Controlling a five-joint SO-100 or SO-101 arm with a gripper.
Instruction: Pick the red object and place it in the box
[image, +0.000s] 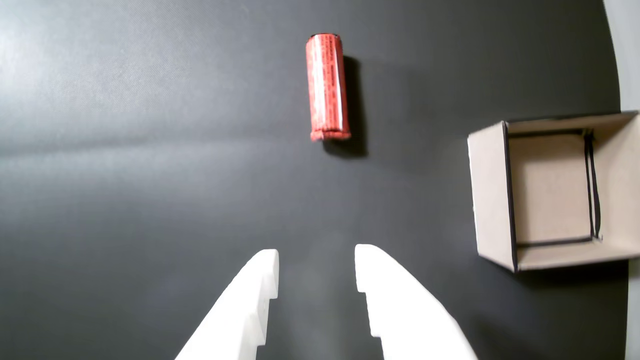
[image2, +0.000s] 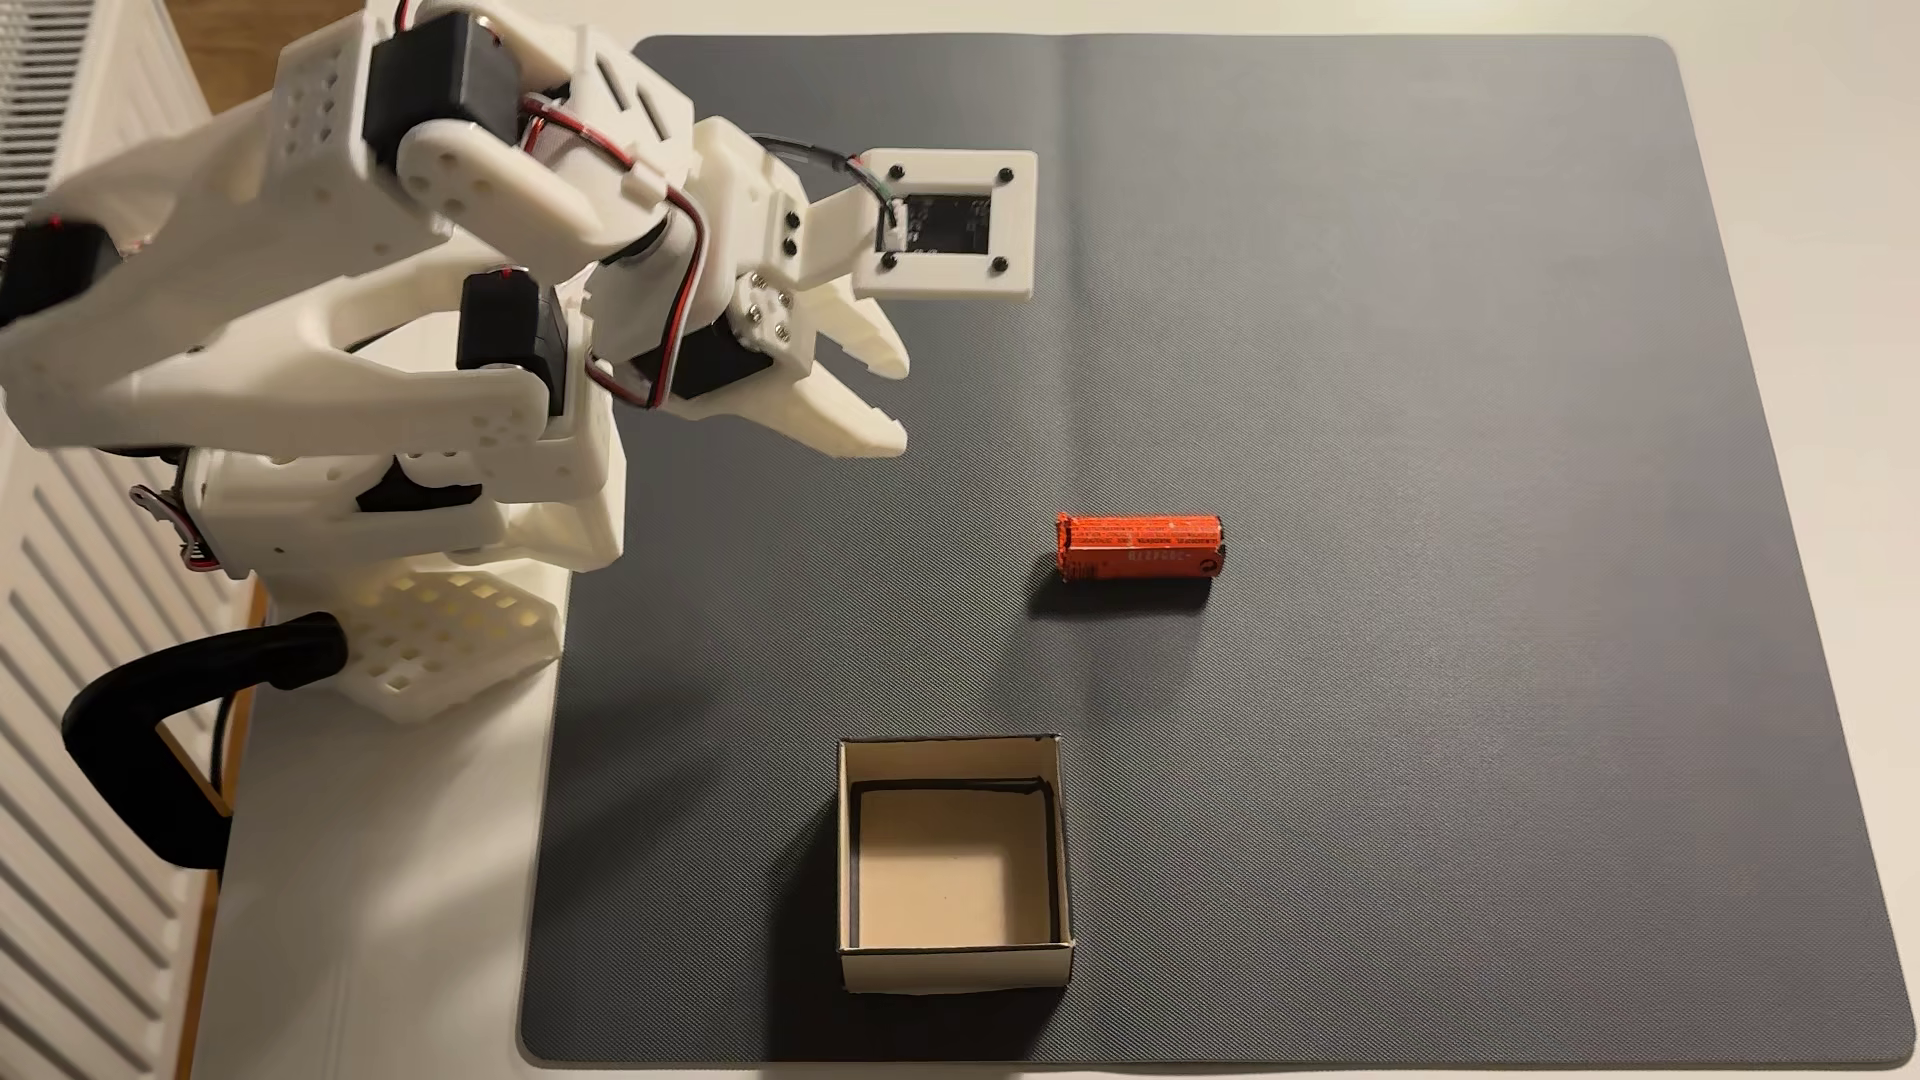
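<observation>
Gripper (image2: 902, 405) parted and empty above the mat's (image2: 1455, 727) left edge, red object (image2: 1140, 547) lying mid-mat, box (image2: 954, 964) near the bottom edge

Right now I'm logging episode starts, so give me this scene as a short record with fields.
claw: open, empty, above the mat
red object: lying on its side on the mat, apart from the claw
box: open top, nothing inside, upright on the mat
object to box: apart, not touching
mat: dark grey, on a white table
task stage: pick not yet begun
</observation>
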